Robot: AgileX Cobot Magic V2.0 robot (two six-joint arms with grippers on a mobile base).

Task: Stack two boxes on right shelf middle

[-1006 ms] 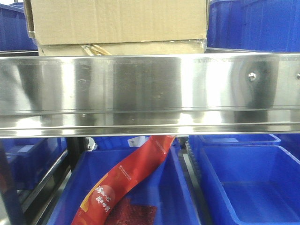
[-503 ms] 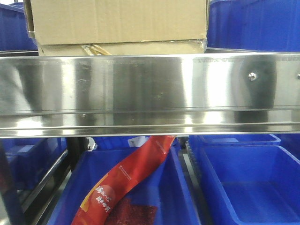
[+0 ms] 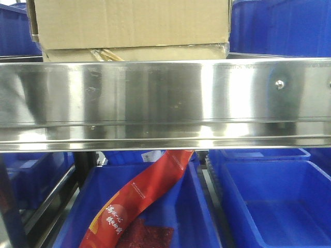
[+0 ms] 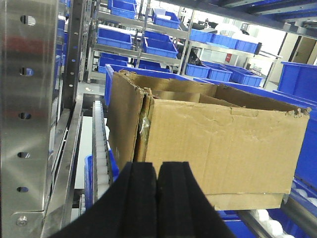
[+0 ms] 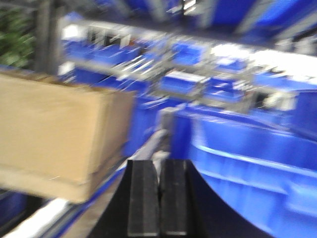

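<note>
- Across the last second the front view hardly changes: the upper box (image 3: 129, 23) sits squarely on the lower box (image 3: 134, 53), both on the shelf (image 3: 165, 98) behind its mirror-like front rail, as they did a second ago. Only the reflections on the rail shift slightly.
- That steadiness suggests the stack is placed and the job is essentially finished; I judge that what remains is to clear the arms.
- The left hand (image 4: 157, 198) has its black pads pressed together with nothing between them. The upper box (image 4: 213, 144), torn along its top rim, stands just ahead of it and above, apart from the pads.
- The right hand (image 5: 159, 203) is likewise closed and empty. Its view is blurred, which hints the arm is moving. The stack (image 5: 59, 134) lies to its left, not touching; blue bins (image 5: 247, 148) fill the right.
</note>
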